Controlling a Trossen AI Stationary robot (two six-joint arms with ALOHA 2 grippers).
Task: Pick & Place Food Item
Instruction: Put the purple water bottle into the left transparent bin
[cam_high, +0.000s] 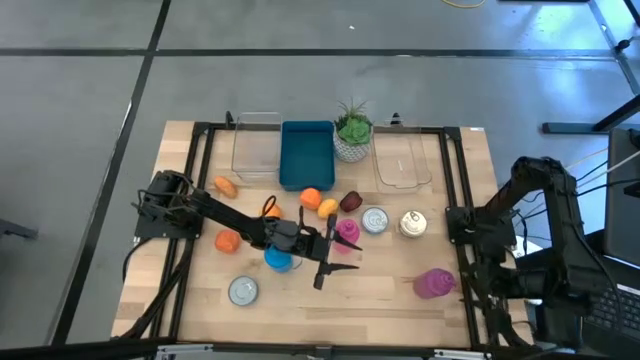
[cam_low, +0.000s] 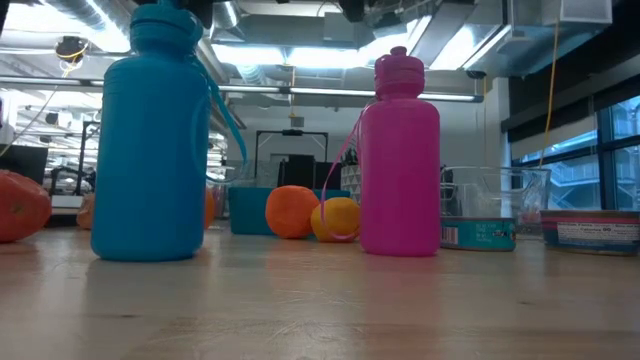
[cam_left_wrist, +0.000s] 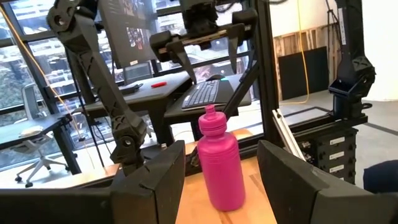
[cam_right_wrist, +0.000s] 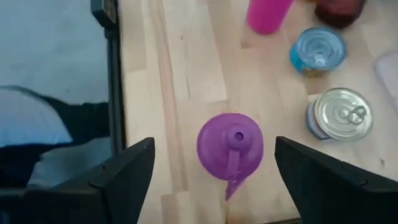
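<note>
**Orange fruit waits by the blue bin while the left arm reaches out empty**

The orange fruit (cam_high: 310, 198) sits on the tabletop (cam_high: 380, 290) just in front of the blue bin (cam_high: 306, 152), with a second, yellower one (cam_high: 327, 209) beside it. More orange food pieces lie further left (cam_high: 226, 186) and near the left arm (cam_high: 228, 241).

The left gripper (cam_high: 325, 262) is stretched to mid-table, next to the pink bottle (cam_high: 347, 232) and blue bottle (cam_high: 278, 259); its jaws stand partly open and hold nothing. This looks like the approach step, with no food picked yet. The next move would call for moving the right arm without knocking over the bottles.

The right gripper (cam_right_wrist: 211, 180) hangs above the purple bottle (cam_high: 434, 283) near the right edge, jaws wide and empty.

The blue bin appears empty. So do the two clear containers, one left (cam_high: 255, 150) and one right (cam_high: 404, 162) of it. Three cans (cam_high: 374, 221) (cam_high: 412, 224) (cam_high: 243, 291) stand loose on the tabletop, and a potted plant (cam_high: 352, 132) stands at the back.
</note>
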